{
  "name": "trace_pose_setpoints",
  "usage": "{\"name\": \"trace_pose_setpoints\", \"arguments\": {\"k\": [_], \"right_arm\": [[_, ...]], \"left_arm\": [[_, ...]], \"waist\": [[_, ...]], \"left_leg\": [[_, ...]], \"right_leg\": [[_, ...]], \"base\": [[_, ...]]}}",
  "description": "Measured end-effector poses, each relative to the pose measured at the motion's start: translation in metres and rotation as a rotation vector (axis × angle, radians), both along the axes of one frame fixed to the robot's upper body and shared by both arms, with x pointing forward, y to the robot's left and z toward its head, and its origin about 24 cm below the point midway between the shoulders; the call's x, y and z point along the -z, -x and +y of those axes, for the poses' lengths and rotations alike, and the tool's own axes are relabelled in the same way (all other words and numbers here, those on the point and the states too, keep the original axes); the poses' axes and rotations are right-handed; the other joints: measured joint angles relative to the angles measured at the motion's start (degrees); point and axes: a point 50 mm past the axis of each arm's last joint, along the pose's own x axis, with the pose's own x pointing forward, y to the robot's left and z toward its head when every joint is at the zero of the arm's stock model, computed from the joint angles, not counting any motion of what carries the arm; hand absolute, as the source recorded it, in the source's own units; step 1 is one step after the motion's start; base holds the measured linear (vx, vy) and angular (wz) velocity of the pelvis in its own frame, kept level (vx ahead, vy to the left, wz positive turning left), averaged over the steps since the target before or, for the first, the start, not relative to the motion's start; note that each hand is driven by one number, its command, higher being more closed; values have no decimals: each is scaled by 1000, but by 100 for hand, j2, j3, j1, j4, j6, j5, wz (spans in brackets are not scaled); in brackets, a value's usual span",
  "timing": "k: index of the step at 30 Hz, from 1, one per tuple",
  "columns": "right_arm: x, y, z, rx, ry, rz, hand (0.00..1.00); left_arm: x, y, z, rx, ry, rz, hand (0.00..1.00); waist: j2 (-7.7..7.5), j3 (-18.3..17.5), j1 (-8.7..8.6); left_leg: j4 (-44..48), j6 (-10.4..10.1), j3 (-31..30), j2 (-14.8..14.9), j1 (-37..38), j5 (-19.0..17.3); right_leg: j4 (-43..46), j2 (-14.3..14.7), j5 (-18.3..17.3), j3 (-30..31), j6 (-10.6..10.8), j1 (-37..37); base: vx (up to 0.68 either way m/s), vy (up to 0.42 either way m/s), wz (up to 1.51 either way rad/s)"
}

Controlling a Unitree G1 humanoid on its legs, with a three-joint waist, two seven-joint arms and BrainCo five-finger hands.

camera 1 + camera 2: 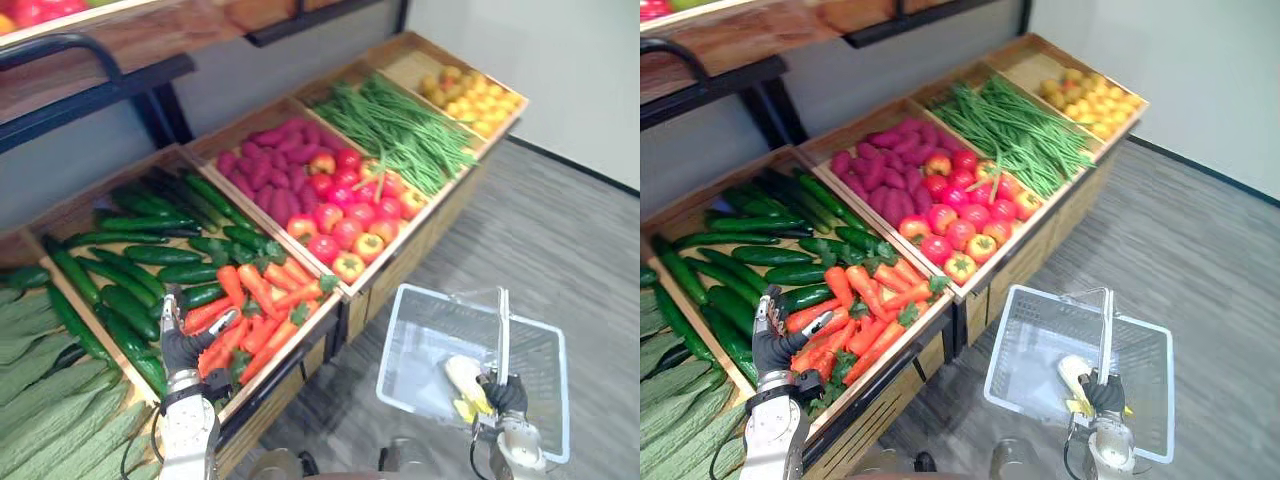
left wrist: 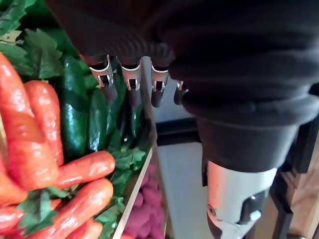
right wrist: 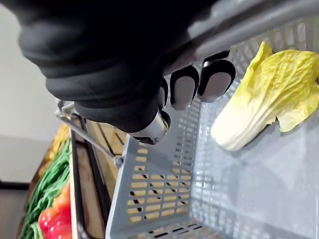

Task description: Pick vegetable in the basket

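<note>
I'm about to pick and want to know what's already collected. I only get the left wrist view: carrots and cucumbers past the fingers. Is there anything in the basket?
Observer: Yes, one pale yellow-green cabbage lies in the grey mesh basket.
Operator: What holds the basket?
Observer: The right hand, with its fingers curled round the handle.
Operator: Where is it from my carrots?
Observer: To the robot's right of the carrots, out in front of the stand, over the grey floor.
</note>
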Motion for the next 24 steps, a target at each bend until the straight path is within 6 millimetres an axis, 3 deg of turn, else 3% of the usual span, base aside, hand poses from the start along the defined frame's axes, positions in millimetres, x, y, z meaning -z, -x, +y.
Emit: {"name": "trace_pose_setpoints", "arguments": {"k": [1, 3, 7, 14, 24], "right_arm": [[2, 8, -2, 12, 3, 18, 100], [1, 20, -12, 25, 32, 49, 100], [-7, 24, -29, 29, 92, 50, 100], [1, 39, -25, 37, 42, 88, 100], [7, 34, -20, -5, 9, 88, 100]], "left_arm": [[-1, 0, 0, -4, -4, -7, 0], [4, 0, -2, -14, 22, 18, 0], [1, -5, -7, 1, 31, -5, 0], [-5, -8, 2, 53, -111, 16, 0], [2, -27, 19, 35, -320, 119, 0]], "waist": [[-79, 14, -22], [99, -32, 5], [151, -29, 28], [235, -182, 132], [260, -324, 123]], "left_leg": [[120, -83, -143, -21, -33, -128], [313, -194, -398, 291, -216, -186], [-29, -493, -493, 475, -219, 0], [-350, -506, -825, 464, -293, 233], [-1119, -597, -869, 415, -399, 882]], "right_leg": [[8, -42, -120, 60, 433, 18], [58, 106, -230, -316, 234, 19], [18, 153, -184, -724, 94, 40], [-630, 90, 90, -1080, 28, 347], [-1266, 98, 530, -1216, -47, 263]], "base": [[296, -342, 125], [251, -302, 61], [79, -154, 34], [-76, -30, 28], [-32, -16, 6]]}}
